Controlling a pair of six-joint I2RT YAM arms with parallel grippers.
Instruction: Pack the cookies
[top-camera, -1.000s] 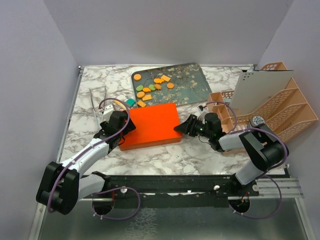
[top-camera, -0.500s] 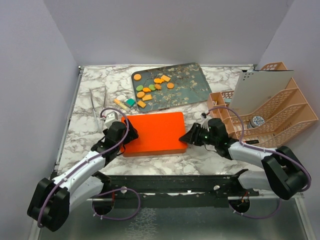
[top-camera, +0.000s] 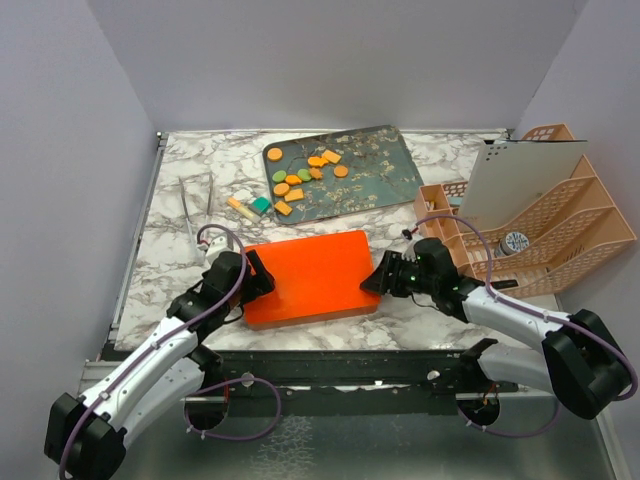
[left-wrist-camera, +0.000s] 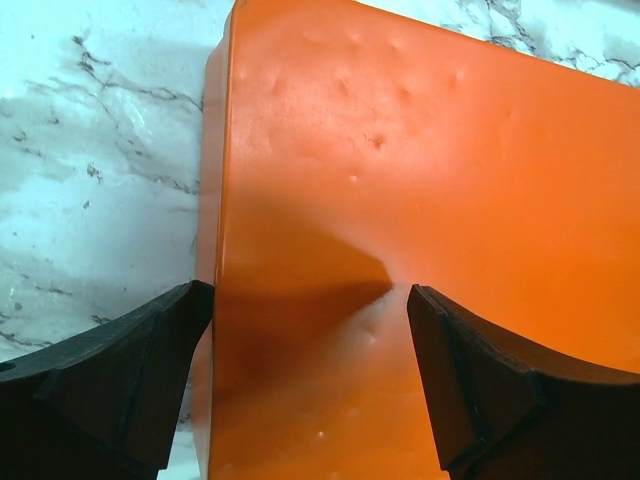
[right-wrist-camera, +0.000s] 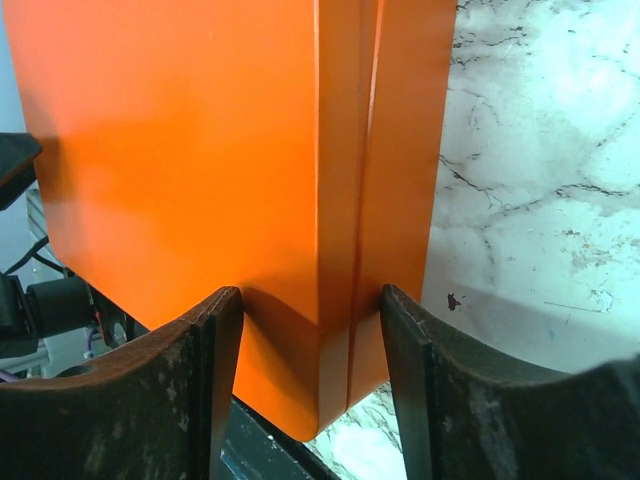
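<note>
right, the orange box has slid towards 6 o'clock over the last second and now lies close to the near edge of the marble table. its right end sits a touch further back than its left. both arms have drawn back with it.

the right gripper is at the box's 3 o'clock end. in the right wrist view its two fingers are opening around that end, one against the broad face and one against the side with the seam.

the left gripper is at the 9 o'clock end with its fingers spread wide. in the left wrist view one finger is just beside the side wall and the other is over the lid. it's released, not pinching anything.

the cookies haven't budged. they lie loose on the patterned tray at 12 o'clock from the box, well apart from both grippers. none are in the box that i can see, as its lid is closed.

the teal block and yellow block lie at 11 o'clock from the box, same as before.
</note>
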